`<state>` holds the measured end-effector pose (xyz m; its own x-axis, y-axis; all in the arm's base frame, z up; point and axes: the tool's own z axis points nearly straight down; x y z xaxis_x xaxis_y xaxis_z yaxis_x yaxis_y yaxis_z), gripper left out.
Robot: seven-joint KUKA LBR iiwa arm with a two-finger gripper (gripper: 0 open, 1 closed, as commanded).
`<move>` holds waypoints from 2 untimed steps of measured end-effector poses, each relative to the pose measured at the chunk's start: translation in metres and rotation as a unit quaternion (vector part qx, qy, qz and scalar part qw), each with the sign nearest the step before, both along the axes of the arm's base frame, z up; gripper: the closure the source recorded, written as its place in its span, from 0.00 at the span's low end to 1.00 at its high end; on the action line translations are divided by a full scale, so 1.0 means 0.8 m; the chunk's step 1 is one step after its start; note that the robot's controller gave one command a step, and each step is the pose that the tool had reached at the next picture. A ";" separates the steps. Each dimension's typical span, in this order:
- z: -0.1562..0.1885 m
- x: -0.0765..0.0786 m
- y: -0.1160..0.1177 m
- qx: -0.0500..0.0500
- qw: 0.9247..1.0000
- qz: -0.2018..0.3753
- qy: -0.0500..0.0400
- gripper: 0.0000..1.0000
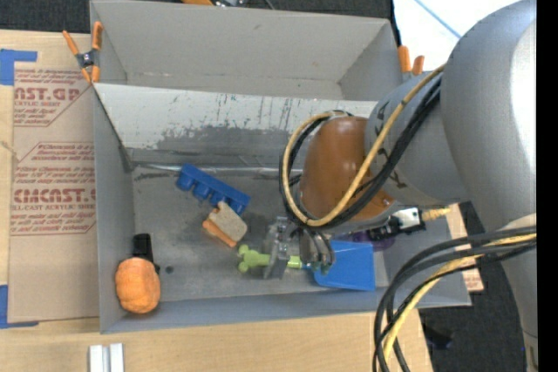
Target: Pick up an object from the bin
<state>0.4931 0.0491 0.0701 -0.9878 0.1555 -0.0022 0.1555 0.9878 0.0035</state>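
Item: grey metal bin [244,43], loose contents, one arm reaching in from the right. Gripper [299,260]: down at floor level in the near-right part of the bin, below the orange wrist cover [336,165] and its looped cables; the fingers appear to stand moderately apart, not clamped on anything. Nearest thing: small green piece [253,258], knobbly and elongated, flat on the floor, its long axis running left to right. Its right end reaches to, and seems to enter, the gap between the fingers, while its body lies out to the left. Whether the fingers straddle it across its narrow width cannot be told. Neighbours: tan block with orange edge [227,225], just beyond the green piece on the far-left side, close but seemingly apart from it; blue flat piece [349,267], just right of the gripper against the near-right corner; blue toothed bar [212,187], farther back and left. Well apart at the near-left corner: orange ball [138,285] with a small black thing [142,246] beside it. Room: the near wall runs close behind the gripper and the blue flat piece crowds the right, leaving bare floor to the left and far side. Judgement: straight up is the clear way out.
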 end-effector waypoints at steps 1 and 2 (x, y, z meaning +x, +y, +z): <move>0.058 -0.005 -0.001 0.000 1.000 0.007 -0.001 1.00; 0.142 -0.004 -0.001 0.000 1.000 0.009 0.002 1.00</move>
